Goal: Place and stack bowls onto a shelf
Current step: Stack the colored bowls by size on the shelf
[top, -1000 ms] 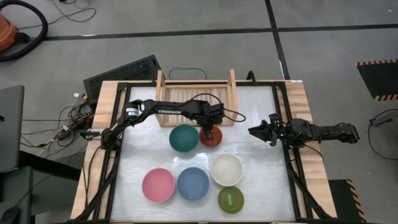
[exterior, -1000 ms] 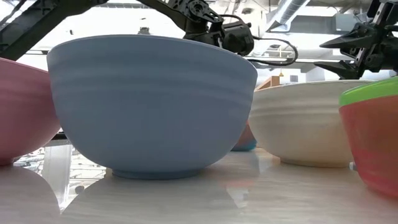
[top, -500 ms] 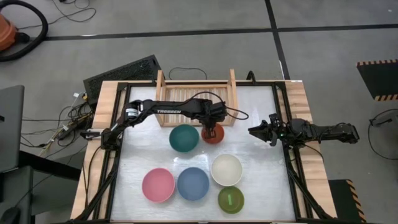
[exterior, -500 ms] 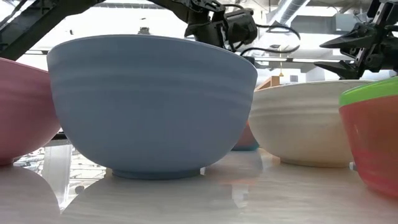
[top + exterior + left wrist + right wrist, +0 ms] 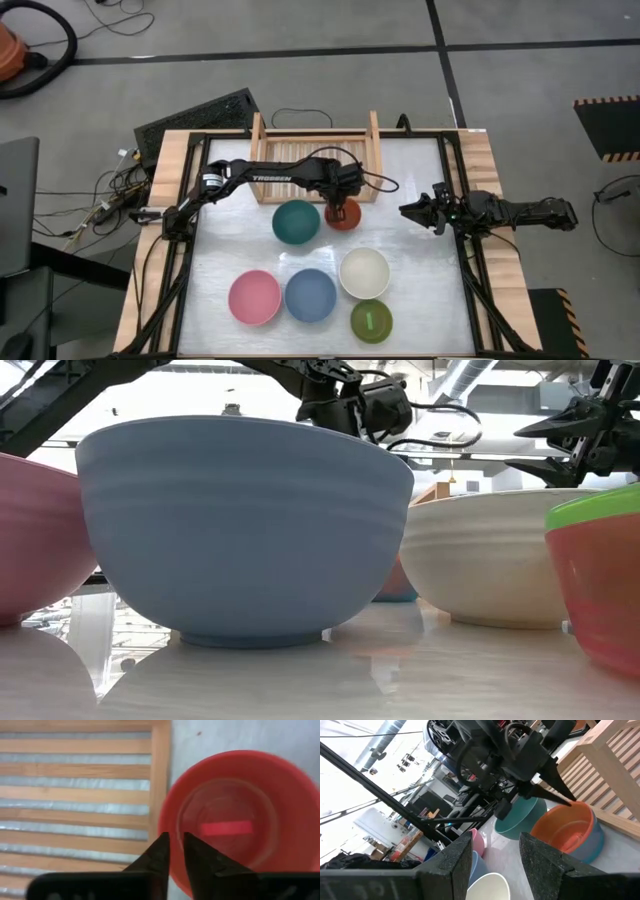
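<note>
The small red-orange bowl (image 5: 343,215) sits just in front of the wooden shelf (image 5: 315,150), beside the teal bowl (image 5: 296,221). My left gripper (image 5: 338,207) is shut on the red-orange bowl (image 5: 235,815). My right gripper (image 5: 405,211) hovers open near the table's right edge, its fingers pointing at that bowl (image 5: 565,832). The pink bowl (image 5: 254,297), blue bowl (image 5: 311,294), cream-white bowl (image 5: 364,273) and olive-green bowl (image 5: 371,320) rest on their bases in the near half. No magenta bowl is in view. My left gripper pinches the red-orange bowl's rim (image 5: 163,827) on the side facing the shelf, one finger (image 5: 197,855) inside the bowl and one finger (image 5: 159,851) outside. The fingers come from above, pointing down. The bowl looks tilted in the right wrist view; whether its base is off the table I cannot tell.
The shelf's upright side boards (image 5: 376,140) stand at the far edge, its slatted base (image 5: 75,795) right beside the held bowl. The black table frame (image 5: 455,170) runs along both sides. Bare tabletop (image 5: 420,290) lies on the right.
My left gripper has risen a little and drawn slightly toward the shelf, taking the red-orange bowl with it. The right arm and the other bowls have kept still.
</note>
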Robot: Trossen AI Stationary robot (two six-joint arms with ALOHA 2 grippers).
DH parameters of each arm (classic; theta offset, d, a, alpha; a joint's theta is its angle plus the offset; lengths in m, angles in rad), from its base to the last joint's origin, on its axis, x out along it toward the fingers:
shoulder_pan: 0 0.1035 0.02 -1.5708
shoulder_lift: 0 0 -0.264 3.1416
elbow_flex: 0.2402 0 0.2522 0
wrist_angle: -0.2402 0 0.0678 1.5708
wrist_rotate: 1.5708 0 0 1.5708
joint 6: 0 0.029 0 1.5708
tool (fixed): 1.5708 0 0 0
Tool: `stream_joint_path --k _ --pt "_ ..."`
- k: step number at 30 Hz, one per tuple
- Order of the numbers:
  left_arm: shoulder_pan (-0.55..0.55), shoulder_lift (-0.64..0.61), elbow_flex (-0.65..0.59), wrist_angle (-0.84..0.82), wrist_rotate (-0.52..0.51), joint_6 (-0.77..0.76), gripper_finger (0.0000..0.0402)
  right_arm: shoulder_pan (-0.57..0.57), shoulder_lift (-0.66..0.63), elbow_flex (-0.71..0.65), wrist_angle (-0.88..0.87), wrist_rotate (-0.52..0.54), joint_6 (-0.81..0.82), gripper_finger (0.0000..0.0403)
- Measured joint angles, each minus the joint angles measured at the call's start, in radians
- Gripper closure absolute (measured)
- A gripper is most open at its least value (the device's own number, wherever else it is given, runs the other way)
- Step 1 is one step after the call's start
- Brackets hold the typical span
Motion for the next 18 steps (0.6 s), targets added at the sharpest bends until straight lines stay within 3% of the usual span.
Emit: stream_joint_path --k 9,13,18 --pt "0.004 0.036 -0.001 -0.003 0.01 -0.025 0.0275 0.0 0.0 0.0 0.0 0.0 0.0 0.0214" --pt "0.004 0.036 -0.001 0.001 -0.007 -0.036 0.0281 0.0 0.0 0.0 0.0 0.0 0.0 0.0214" --pt "0.002 0.036 0.016 -0.008 -0.038 -0.046 0.0329 0.0 0.0 0.0 0.0 0.0 0.0 0.0214"
